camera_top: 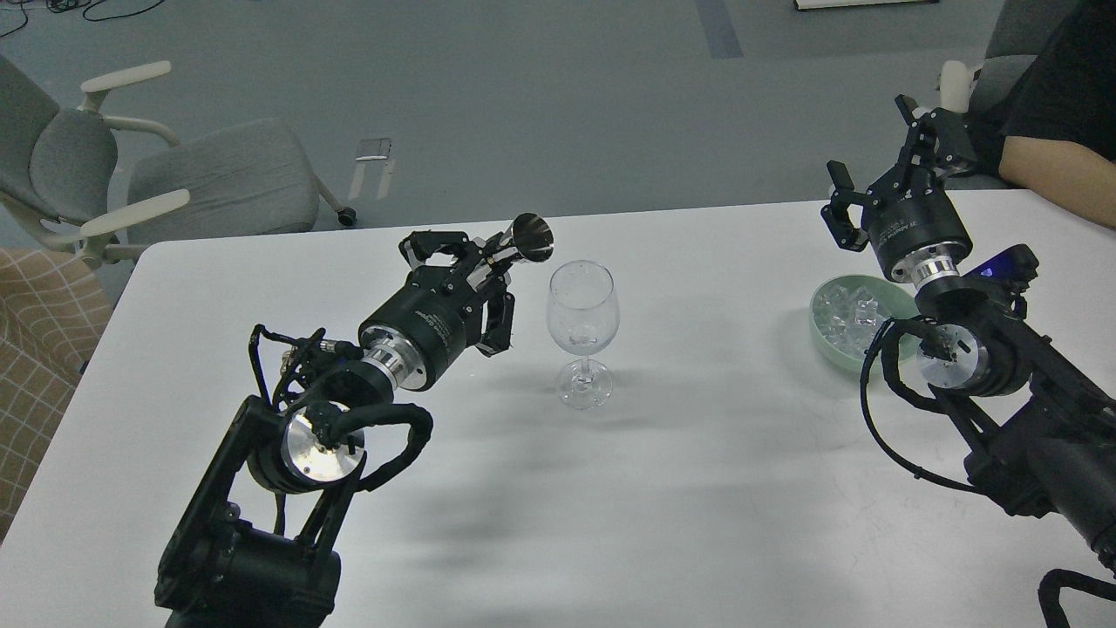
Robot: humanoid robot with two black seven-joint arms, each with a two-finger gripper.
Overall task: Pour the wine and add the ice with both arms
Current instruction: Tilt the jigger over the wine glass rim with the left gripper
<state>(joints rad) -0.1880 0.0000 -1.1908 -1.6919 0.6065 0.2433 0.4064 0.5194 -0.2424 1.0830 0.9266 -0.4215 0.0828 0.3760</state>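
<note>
A clear, empty wine glass (582,330) stands upright near the middle of the white table (680,488). My left gripper (475,262) is shut on a shiny metal measuring cup (525,242), held tilted just left of the glass's rim, its mouth facing the glass. The ice (850,312), a heap of small clear cubes, lies in a pale green bowl (821,327) at the right. My right gripper (872,166) is open and empty, raised above and behind the bowl.
A person's arm (1051,179) rests at the table's far right corner. A dark part with a blue glow is mounted on my right wrist. Grey office chairs (174,183) stand beyond the table's far left edge.
</note>
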